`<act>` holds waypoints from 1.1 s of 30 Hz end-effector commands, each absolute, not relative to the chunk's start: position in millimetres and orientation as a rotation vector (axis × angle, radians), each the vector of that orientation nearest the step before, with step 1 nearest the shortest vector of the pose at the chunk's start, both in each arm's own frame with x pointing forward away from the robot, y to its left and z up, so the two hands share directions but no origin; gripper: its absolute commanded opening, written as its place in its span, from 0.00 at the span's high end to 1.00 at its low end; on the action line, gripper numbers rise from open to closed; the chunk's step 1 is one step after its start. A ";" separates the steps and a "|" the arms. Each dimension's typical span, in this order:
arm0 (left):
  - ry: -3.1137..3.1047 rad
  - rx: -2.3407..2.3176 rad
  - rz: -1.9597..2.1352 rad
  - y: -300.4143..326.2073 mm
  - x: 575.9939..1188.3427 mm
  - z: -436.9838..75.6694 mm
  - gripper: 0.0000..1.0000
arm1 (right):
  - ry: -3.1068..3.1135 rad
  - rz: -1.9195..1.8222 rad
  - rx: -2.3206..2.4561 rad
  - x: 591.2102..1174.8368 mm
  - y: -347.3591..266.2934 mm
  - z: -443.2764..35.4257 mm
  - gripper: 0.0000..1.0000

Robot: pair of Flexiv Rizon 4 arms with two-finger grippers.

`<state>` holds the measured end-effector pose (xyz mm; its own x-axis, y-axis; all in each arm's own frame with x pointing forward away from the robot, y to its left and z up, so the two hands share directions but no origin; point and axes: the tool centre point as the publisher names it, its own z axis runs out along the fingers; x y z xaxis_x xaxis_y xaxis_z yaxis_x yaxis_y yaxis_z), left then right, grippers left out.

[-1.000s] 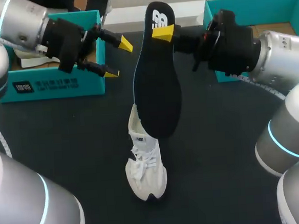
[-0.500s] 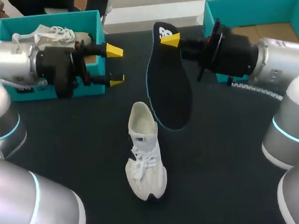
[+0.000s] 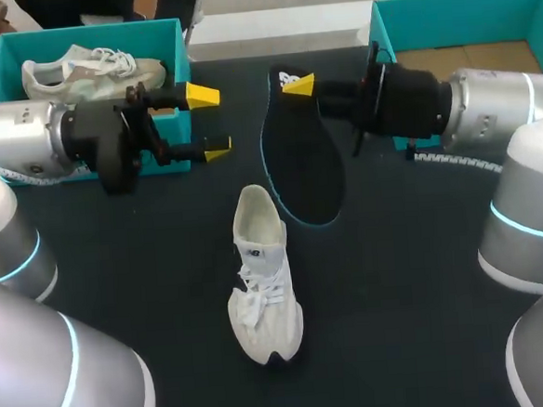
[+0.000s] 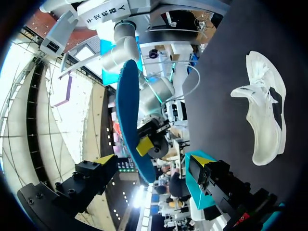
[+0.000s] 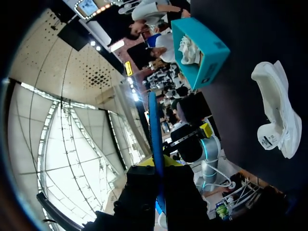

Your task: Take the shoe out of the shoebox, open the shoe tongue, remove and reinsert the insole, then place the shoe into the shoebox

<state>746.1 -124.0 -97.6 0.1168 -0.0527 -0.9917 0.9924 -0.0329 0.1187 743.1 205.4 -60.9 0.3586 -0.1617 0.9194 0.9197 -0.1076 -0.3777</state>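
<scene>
The insole (image 3: 301,155) is pinched at its heel end by the right gripper (image 3: 297,85), with its long side pointed at the shoe (image 3: 263,279) lying near on the table (image 3: 416,277), while the left gripper (image 3: 210,124) is seen wide open and empty beside it.

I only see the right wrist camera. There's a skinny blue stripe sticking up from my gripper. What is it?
Observer: That's the insole seen edge-on. The head view shows its flat black face, with the right gripper pinching the end that has a white mark.
Operator: Is it bumping the white shoe?
Observer: No. The left wrist view shows the insole hanging in the air, well apart from the shoe.
Operator: What's my other gripper doing?
Observer: In the head view the left gripper is open and holds nothing. It is just in front of the shoebox that has the other shoe inside.
</scene>
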 end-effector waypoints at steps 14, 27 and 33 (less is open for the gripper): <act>1.088 1.156 -1.158 -137.3 721.6 -88.3 0.00 | -0.820 -0.989 -1.621 793.1 212.5 -76.3 1.00; 1.081 1.123 -1.179 -156.3 724.8 -83.2 0.00 | -0.875 -1.018 -1.649 808.7 231.1 -86.8 1.00; 1.064 1.151 -1.176 -162.7 729.2 -84.2 0.24 | -0.889 -1.017 -1.631 810.5 236.1 -88.8 1.00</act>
<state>720.9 -156.8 -82.9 0.0956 -0.1133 -0.9889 0.9950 0.0379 0.0919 806.6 228.6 -87.2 0.3817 0.0804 0.9208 0.9016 -0.2516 -0.3518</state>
